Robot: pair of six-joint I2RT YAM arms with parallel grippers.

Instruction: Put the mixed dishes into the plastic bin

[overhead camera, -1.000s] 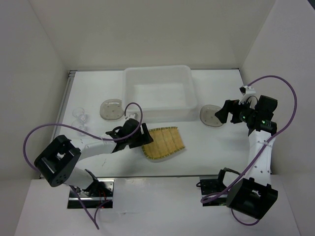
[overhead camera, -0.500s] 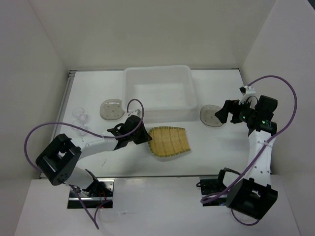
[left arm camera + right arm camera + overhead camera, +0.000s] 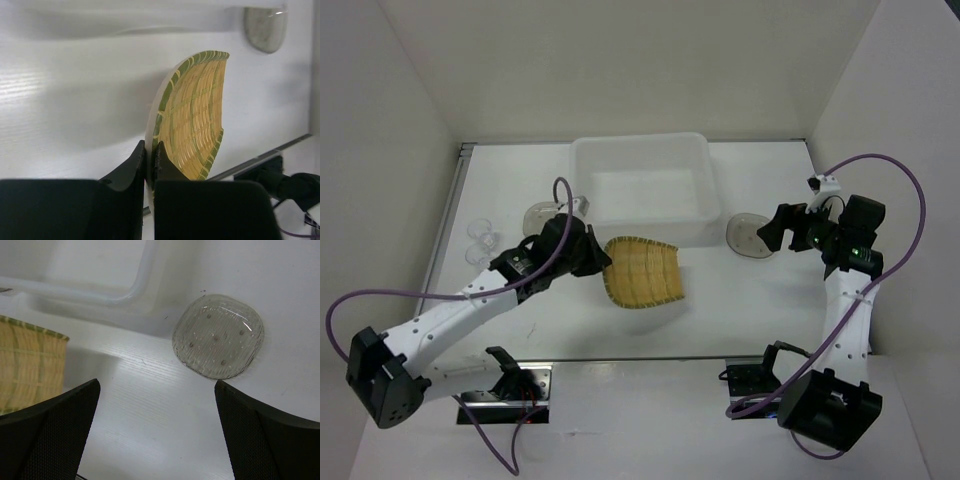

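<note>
At the far left of the bench [image 3: 770,300] we see the clear cup [image 3: 480,240], small and hard to make out, right beside the left arm. Just right of it, the left grey dish [image 3: 534,214] lies near the bin's left wall, partly hidden under the left arm [image 3: 460,300].

The left jaws are clamped on the near-left rim of the fan-shaped plate [image 3: 642,272]. In the left wrist view the two fingers [image 3: 134,167] sit almost together, with only the thin edge of the plate [image 3: 195,120] between them. The plate juts out past the fingertips, tilted on edge, with its woven grid face and green border in view. It hangs just near of the plastic bin [image 3: 640,139], outside its front wall. No part of the plate touches the bench.

To the right of the bin, the right grey dish [image 3: 745,235] rests flat on the bench beside the bin's near-right corner. The right jaws are spread wide and hold nothing. In the right wrist view the two dark fingers [image 3: 50,432] frame the scene, and the dish [image 3: 218,336] lies beyond their tips, closer to the right finger and clear of both. The bin's rounded corner [image 3: 141,280] shows at upper left of that view, and the plate's edge [image 3: 27,365] at far left.
</note>
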